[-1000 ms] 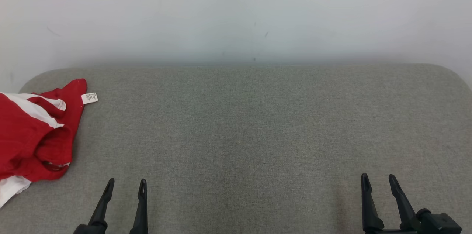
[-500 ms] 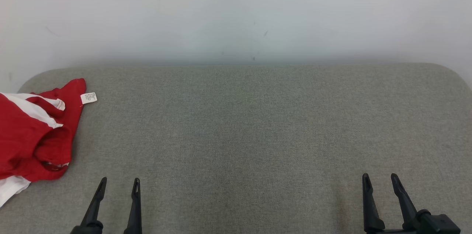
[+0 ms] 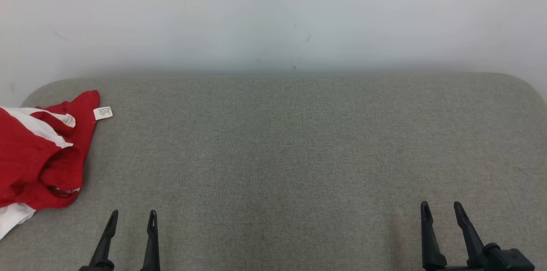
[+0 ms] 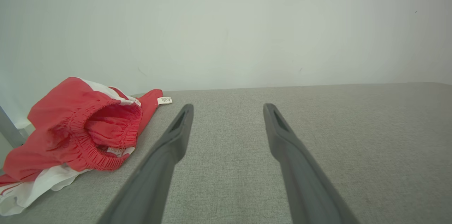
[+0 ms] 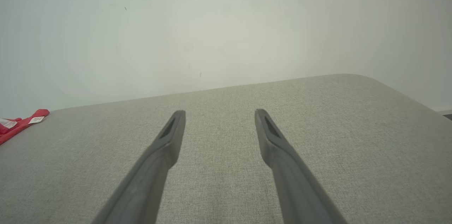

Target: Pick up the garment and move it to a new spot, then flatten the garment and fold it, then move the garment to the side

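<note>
A crumpled red and white garment point(image 3: 38, 155) lies bunched at the far left of the grey fabric surface point(image 3: 282, 142), a small white label at its top corner. In the left wrist view the garment point(image 4: 77, 128) shows an elastic waistband, left of the fingers. My left gripper point(image 3: 131, 216) stands open near the front edge, right of the garment and apart from it, nothing between its fingers. My right gripper point(image 3: 441, 207) is open at the lower right, far from the garment. In the right wrist view only the garment's red tip point(image 5: 21, 125) shows at the left edge.
A pale wall point(image 3: 273, 14) rises directly behind the surface. The surface's back corners are rounded, left point(image 3: 42, 89) and right point(image 3: 523, 83). A grey metal post point(image 4: 9, 130) stands behind the garment in the left wrist view.
My left gripper has drawn back toward the front edge and shifted slightly left. The right gripper and the garment have stayed put.
</note>
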You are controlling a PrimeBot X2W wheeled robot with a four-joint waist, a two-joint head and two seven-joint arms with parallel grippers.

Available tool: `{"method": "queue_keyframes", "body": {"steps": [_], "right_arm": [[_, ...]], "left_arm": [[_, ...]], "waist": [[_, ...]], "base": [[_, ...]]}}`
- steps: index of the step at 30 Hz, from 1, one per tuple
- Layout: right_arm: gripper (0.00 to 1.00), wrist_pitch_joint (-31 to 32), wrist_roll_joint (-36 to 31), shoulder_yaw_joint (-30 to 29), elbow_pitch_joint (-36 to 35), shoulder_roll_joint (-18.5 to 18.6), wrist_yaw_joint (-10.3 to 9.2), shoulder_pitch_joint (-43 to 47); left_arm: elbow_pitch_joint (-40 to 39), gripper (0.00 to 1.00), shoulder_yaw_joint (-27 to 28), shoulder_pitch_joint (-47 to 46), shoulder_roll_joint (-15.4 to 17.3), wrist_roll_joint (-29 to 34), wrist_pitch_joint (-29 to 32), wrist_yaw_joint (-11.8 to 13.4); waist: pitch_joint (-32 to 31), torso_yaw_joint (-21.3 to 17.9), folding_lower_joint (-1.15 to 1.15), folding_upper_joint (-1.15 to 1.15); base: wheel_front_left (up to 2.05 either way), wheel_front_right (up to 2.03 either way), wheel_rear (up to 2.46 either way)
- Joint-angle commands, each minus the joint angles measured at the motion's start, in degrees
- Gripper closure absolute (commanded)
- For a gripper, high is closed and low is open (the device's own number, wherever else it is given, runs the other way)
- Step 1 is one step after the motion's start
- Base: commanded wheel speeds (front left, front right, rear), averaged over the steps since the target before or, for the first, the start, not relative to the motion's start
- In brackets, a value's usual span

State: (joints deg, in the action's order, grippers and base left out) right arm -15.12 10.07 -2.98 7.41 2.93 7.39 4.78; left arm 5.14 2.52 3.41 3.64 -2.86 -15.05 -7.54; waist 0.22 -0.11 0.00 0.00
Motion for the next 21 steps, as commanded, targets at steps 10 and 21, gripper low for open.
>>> {"method": "queue_keyframes", "body": {"steps": [10, 21], "right_arm": [[0.0, -0.09, 0.37, 0.1, 0.04, -0.1, 0.19, 0.53], [0.0, -0.09, 0.47, 0.92, 0.1, -0.09, 0.19, 0.98]], "left_arm": [[-0.14, 0.0, 0.69, 0.54, -0.48, -0.35, -0.16, 0.1], [0.18, 0.0, 0.71, 0.39, -0.63, -0.68, -0.16, 0.1]], "waist": [[0.08, 0.23, 0.0, 0.0], [-0.15, 2.63, 0.0, 0.0]], "base": [[0.0, 0.0, 0.0], [0.0, 0.0, 0.0]]}}
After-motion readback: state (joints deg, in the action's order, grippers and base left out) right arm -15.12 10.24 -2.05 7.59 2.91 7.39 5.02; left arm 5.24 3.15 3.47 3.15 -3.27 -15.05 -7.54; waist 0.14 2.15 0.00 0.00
